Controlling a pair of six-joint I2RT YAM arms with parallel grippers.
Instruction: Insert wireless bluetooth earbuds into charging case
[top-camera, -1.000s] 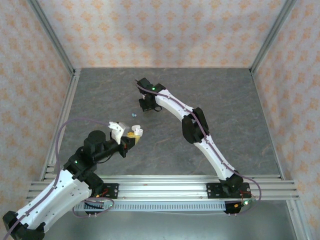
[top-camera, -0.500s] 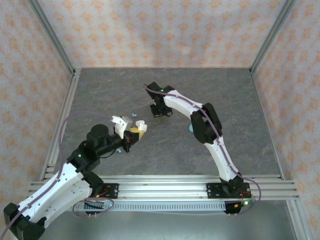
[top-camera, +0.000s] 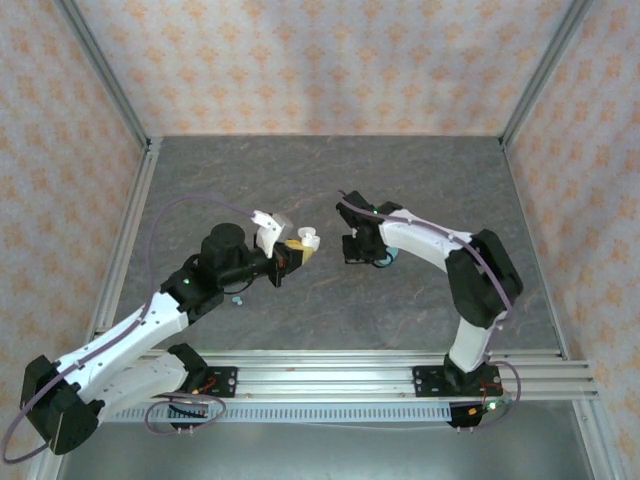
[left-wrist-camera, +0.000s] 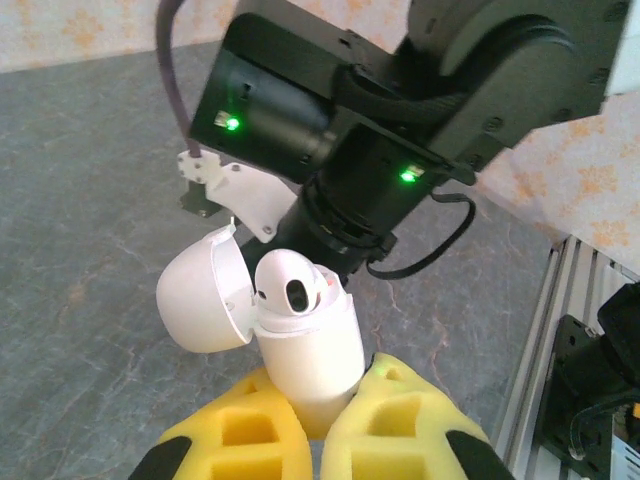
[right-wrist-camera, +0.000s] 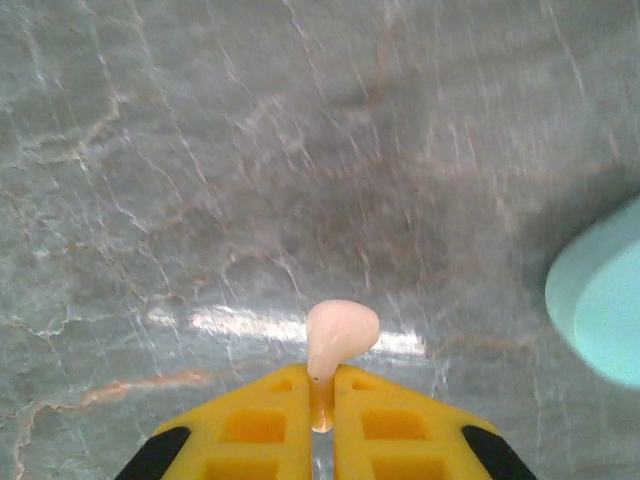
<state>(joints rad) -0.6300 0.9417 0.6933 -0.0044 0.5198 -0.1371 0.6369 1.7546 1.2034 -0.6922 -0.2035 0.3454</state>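
Earbud (right-wrist-camera: 340, 335) in white, pinched by its short stem between the yellow pads (right-wrist-camera: 250, 430) of the right end effector (right-wrist-camera: 322, 390), rounded head poking out past the tips, above the grey counter (right-wrist-camera: 200, 150). Charging case (left-wrist-camera: 305, 345), also white, clamped by its base in the closed left end effector (left-wrist-camera: 315, 415), lid (left-wrist-camera: 200, 300) swung open to the left, one white bud (left-wrist-camera: 298, 292) already seated inside. From overhead, held aloft near the middle of the counter, open mouth turned right toward the right end effector, a small gap between them. Teal rounded object (right-wrist-camera: 600, 300) lying on the counter just beside that end effector.

Step in hand, by the look of it: carrying the second bud low over the counter, away from the case, to set it down. Insertion later is best done slowly: keep the case steady, line the bud up with the free well beside the seated one, and mind the orientation, with the head inside the pads and the stem leading. Steer clear of the lid and the seated bud; let go only once settled.

No brand, label or legible writing to report; just two green lights (left-wrist-camera: 232, 123) on the right arm's housing.
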